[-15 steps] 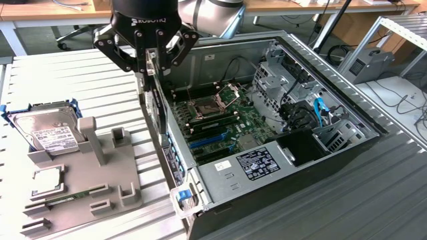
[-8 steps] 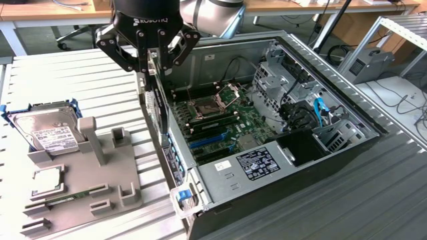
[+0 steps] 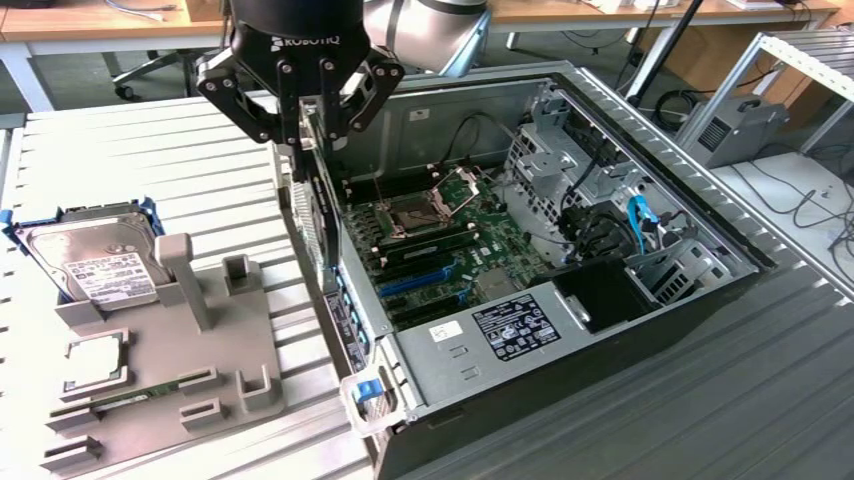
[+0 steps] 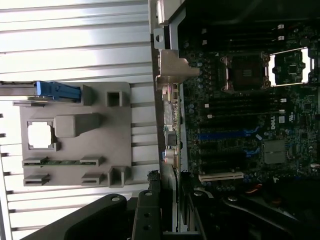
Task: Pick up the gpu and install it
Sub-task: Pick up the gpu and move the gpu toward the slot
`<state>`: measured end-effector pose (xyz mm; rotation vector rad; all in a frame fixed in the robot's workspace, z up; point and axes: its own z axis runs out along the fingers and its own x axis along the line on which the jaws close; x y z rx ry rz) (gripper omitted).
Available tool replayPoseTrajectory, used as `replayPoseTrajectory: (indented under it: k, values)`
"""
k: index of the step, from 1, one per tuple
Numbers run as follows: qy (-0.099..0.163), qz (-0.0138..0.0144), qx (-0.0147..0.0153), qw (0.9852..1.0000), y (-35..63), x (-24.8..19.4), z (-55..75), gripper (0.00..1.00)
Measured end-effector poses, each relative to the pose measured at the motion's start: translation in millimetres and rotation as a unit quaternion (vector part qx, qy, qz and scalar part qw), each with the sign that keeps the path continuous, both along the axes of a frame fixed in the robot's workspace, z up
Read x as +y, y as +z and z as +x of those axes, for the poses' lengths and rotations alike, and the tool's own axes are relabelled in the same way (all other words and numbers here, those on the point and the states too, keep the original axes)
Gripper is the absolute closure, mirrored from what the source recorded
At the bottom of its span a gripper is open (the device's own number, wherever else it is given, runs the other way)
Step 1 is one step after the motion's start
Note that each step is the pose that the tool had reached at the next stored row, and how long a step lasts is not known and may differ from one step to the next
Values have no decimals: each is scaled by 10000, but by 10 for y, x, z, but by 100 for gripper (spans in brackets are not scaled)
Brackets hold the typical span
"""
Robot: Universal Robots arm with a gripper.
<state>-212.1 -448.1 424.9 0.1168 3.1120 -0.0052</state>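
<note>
The gpu [image 3: 316,215] hangs edge-on and upright from my gripper [image 3: 312,135], which is shut on its top edge. It sits over the rear wall of the open computer case [image 3: 400,375], off to the side of the motherboard's blue expansion slots [image 3: 420,282]. In the wrist view the gpu's silver end bracket [image 4: 172,75] and thin card edge [image 4: 170,142] run out from between my gripper [image 4: 170,207] and line up along the case's rear edge, beside the motherboard [image 4: 240,115] and its slots [image 4: 225,135].
A grey parts holder [image 3: 200,330] stands on the slatted metal table on the exterior view's left, carrying a hard drive [image 3: 94,262], a processor chip [image 3: 96,362] and a memory stick [image 3: 134,393]. Drive cages and cables [image 3: 601,220] crowd the case's far side.
</note>
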Motion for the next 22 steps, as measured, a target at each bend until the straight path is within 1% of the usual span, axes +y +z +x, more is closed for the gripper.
replayPoseTrajectory:
  k: [22]
  values:
    - [-1, -5, 0, 10000, -1, 0, 102, 74]
